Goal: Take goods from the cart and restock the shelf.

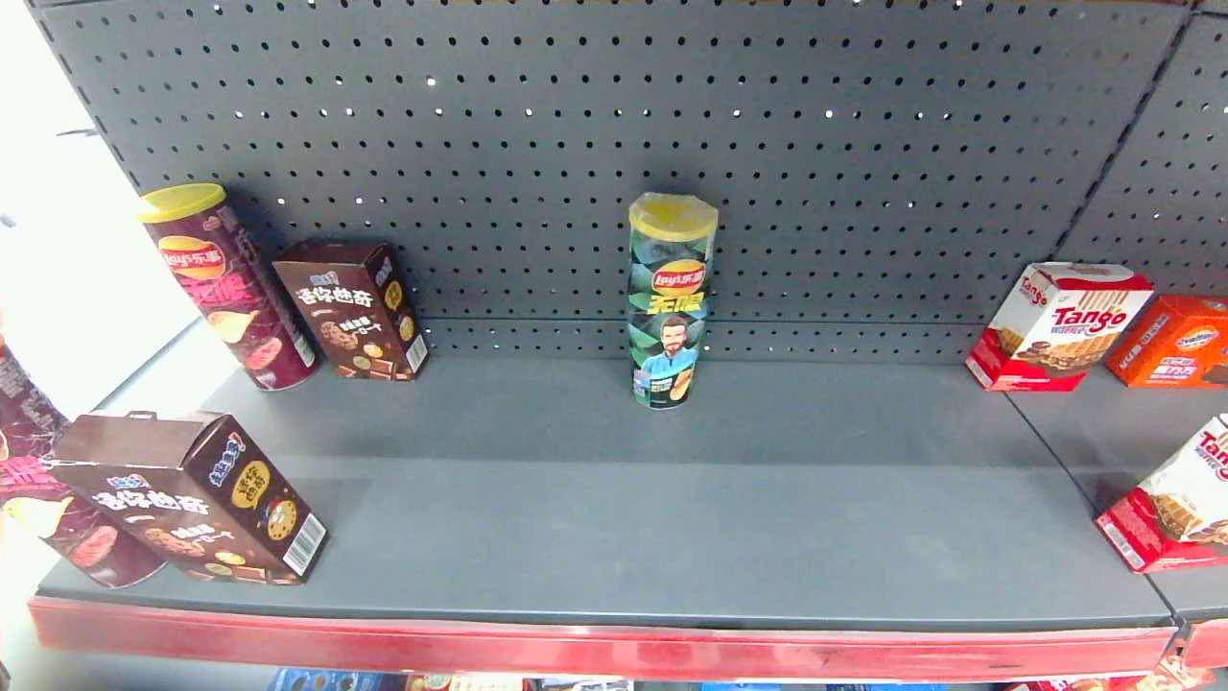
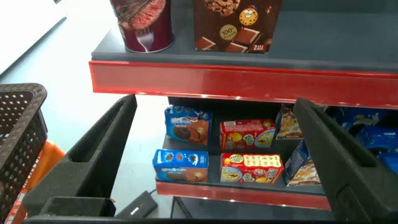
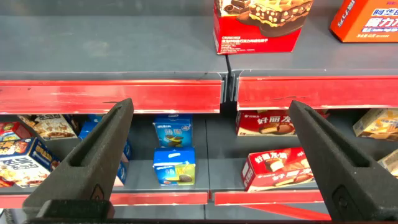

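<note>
A dark grey pegboard panel [image 1: 614,125] backs a grey shelf [image 1: 624,518] with a red front edge [image 1: 595,648]. A green chips can [image 1: 672,302] with a yellow lid stands upright at the middle rear of the shelf, well apart from the other goods. At the rear left a maroon chips can [image 1: 225,288] stands just beside a brown cookie box [image 1: 353,309]. Nearer the front left are a second brown cookie box [image 1: 192,499] and, at the edge, a second maroon can [image 1: 58,499]. On the right a red-and-white wafer box [image 1: 1060,326] sits next to an orange box [image 1: 1175,341] on the neighbouring bay, with another wafer box [image 1: 1170,509] nearer the front. The left gripper [image 2: 214,106] hangs below the shelf's front edge, its jaws spread wide with nothing between them; beyond it, blue cookie boxes [image 2: 186,124] and red-and-yellow boxes [image 2: 247,134] fill a lower shelf, and a dark mesh basket [image 2: 22,137] sits off to one side. The right gripper [image 3: 211,107] faces the red edge too, jaws likewise spread and empty, with blue packs [image 3: 174,165] and red pie boxes [image 3: 277,169] on the lower shelves beyond it.
</note>
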Controlling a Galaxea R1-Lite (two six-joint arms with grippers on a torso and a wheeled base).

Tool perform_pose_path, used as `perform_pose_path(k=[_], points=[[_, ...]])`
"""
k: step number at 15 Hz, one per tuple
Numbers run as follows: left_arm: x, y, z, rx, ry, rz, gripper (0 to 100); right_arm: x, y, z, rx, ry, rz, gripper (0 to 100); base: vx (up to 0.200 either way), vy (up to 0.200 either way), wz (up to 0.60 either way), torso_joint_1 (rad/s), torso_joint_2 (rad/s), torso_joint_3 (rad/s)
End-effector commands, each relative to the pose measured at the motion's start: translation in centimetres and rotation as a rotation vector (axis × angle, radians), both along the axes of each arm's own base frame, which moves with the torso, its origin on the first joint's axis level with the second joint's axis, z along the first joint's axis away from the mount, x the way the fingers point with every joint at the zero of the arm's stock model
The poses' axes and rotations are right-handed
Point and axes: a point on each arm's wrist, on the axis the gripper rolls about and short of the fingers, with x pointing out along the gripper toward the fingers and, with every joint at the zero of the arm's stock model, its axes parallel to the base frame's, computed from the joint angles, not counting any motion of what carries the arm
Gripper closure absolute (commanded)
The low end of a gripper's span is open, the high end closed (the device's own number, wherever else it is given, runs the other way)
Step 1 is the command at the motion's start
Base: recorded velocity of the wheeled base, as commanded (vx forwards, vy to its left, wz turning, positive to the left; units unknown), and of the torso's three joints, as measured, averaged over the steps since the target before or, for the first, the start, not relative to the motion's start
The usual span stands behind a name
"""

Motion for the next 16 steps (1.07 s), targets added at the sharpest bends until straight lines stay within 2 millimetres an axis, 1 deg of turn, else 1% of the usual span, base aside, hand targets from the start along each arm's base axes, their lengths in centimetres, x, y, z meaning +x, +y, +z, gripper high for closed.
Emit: perform_pose_path(k=[1,13,16], points=[[0.00,0.00,0.01,-0.001,-0.001,0.001,0,0.01,0.00,0.01,-0.001,0.001,0.000,0,0.000,0.000,0.00,0.000,0.00,0.000],[0.01,0.00,-0.01,-0.001,0.002,0.000,0,0.01,0.00,-0.01,-0.002,0.003,0.000,0,0.000,0.000,0.00,0.000,0.00,0.000],[0.02,0.00,0.01,-0.001,0.002,0.000,0,0.01,0.00,-0.01,-0.007,0.003,-0.001,0,0.000,0.000,0.60,0.002,0.00,0.004]])
